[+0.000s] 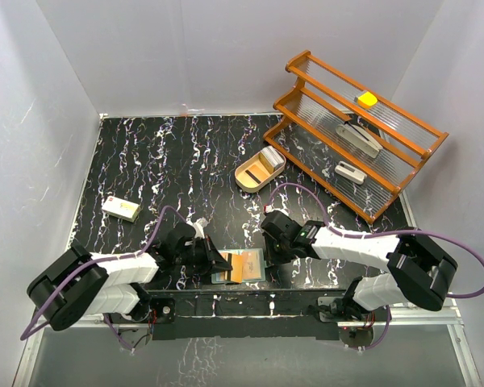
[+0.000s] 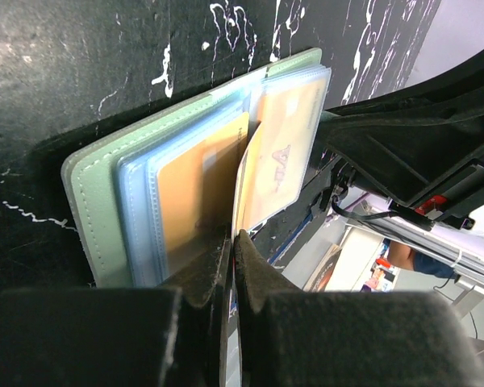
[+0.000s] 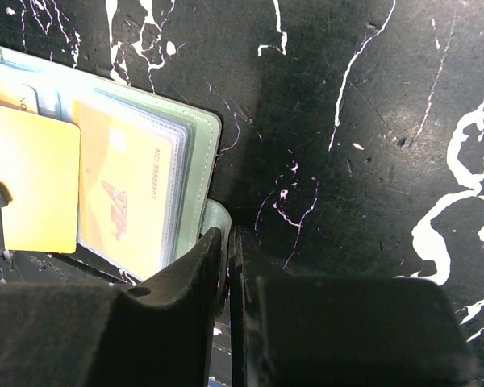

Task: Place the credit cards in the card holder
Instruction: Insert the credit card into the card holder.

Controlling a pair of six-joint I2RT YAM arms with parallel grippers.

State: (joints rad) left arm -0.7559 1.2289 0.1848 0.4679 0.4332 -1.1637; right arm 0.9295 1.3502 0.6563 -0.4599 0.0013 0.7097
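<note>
1. The orange card (image 3: pixel 32 185) looks light, thin, stiff and slick. It is best pinched by one short edge so the free edge can lead into a pocket. Squeezed off-centre, it would probably swivel between the pads.
2. The card holder (image 1: pixel 260 264) looks like soft, floppy leatherette with thin, clear plastic sleeves. The sleeves would likely buckle or slide on the tabletop (image 1: pixel 145 161) unless the cover is pinned at its edge or snap tab.
3. The holder is a muted green bifold lying open, with pale blue-grey pockets fanned inside. Several pockets already show orange-tan cards, and one has a printed number down its side.
4. It lies at the near edge of the tabletop, between the two end effectors. More credit cards (image 1: pixel 268 165), pale-faced, sit in the oval wooden tray (image 1: pixel 244 173) farther off and to the right.
5. The left end effector (image 2: pixel 234 238) is closed tight on the near edge of the orange card. It holds the card on edge above the holder's middle fold, tilted towards the right-hand pockets.
6. The right end effector (image 3: pixel 227 234) is closed to a sliver at the holder's right edge. The green snap tab runs in under its fingertips, so it seems to be nipping the tab to steady the holder.
7. My judgement is that the card is not yet seated in a sleeve.
</note>
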